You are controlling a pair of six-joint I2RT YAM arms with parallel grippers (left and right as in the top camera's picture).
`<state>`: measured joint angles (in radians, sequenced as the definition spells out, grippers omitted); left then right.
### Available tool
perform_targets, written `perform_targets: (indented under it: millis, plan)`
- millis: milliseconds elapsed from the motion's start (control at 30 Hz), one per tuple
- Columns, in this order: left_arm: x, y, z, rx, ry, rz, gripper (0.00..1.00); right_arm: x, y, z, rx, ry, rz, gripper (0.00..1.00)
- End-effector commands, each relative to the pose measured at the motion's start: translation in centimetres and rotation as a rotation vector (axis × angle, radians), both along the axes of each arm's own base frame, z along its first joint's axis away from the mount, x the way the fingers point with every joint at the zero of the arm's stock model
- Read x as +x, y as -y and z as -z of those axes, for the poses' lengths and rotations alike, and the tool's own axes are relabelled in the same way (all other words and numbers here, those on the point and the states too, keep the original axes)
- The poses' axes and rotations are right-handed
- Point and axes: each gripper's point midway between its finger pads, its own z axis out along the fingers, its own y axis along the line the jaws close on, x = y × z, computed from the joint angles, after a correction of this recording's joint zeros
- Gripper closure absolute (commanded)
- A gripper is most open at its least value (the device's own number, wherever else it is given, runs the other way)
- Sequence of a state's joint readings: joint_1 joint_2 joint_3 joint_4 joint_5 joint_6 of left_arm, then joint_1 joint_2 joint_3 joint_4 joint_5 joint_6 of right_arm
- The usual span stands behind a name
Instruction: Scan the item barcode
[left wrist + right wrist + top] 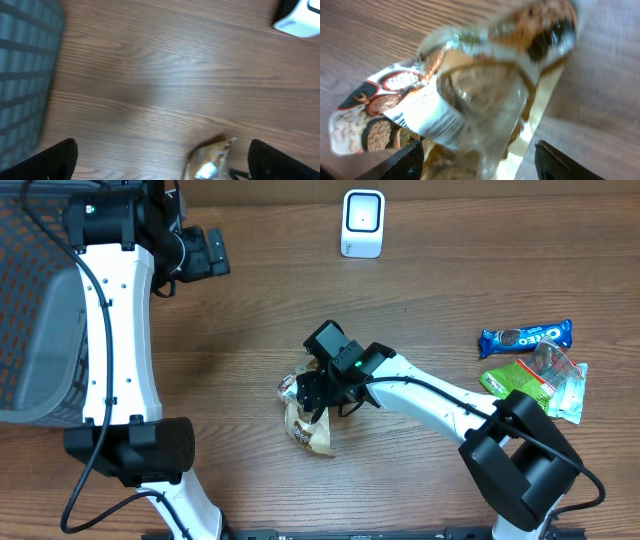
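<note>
The crumpled snack packet (312,435) lies near the middle of the desk, white printed label showing. The right gripper (315,388) is low over it, fingers apart on either side and not clamped. This looks like the release step: the jaws are opening, leaving the packet on bare wood, away from the scanner (362,223) at the far edge. The left gripper (207,252), spread wide by the basket (40,310) at the left edge, is clear of the packet.

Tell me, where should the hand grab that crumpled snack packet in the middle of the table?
Probably across its narrow width, coming down from above. The snack packet lies long and crumpled on the table, so only its side edges offer a pinch; the right hand hovers over it, fingers open either side.
</note>
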<state>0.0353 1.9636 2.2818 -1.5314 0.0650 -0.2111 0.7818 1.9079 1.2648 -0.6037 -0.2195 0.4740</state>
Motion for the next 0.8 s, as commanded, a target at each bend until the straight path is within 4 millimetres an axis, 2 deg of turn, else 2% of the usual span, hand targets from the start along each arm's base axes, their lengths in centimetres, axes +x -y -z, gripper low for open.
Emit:
perform_targets:
  millis: [0, 67, 133, 233, 367, 467, 567, 767]
  plan:
    - [-0.8, 2.7, 1.8, -0.081, -0.061, 0.08, 0.07, 1.9, 0.9, -1.7, 0.017, 0.066, -0.041, 0.31]
    - [-1.6, 4.0, 3.5, -0.103, -0.115, 0.138, 0.15, 1.5, 0.8, -2.3, 0.111, -0.034, -0.024, 0.35]
    - [-2.4, 6.3, 5.1, -0.172, -0.156, 0.25, 0.2, 0.7, 0.8, -3.2, 0.21, -0.161, 0.002, 0.39]
    - [-4.1, 10.3, 7.2, -0.295, -0.198, 0.447, 0.2, 0.1, 1.8, -3.9, 0.27, -0.289, 0.04, 0.38]
    - [-5.5, 12.7, 11.2, -0.284, -0.258, 0.525, 0.13, 0.2, 3.1, -4.1, 0.293, -0.328, 0.044, 0.35]
    - [-6.3, 13.5, 14.2, -0.245, -0.291, 0.548, 0.11, 1.0, 3.8, -4.1, 0.296, -0.317, 0.055, 0.35]
    - [-6.9, 12.9, 16.6, -0.197, -0.327, 0.518, 0.1, 1.9, 5.0, -4.1, 0.302, -0.307, 0.077, 0.34]
    - [-7.8, 12.4, 19.3, -0.192, -0.343, 0.536, 0.07, 3.1, 7.0, -4.2, 0.314, -0.29, 0.081, 0.35]
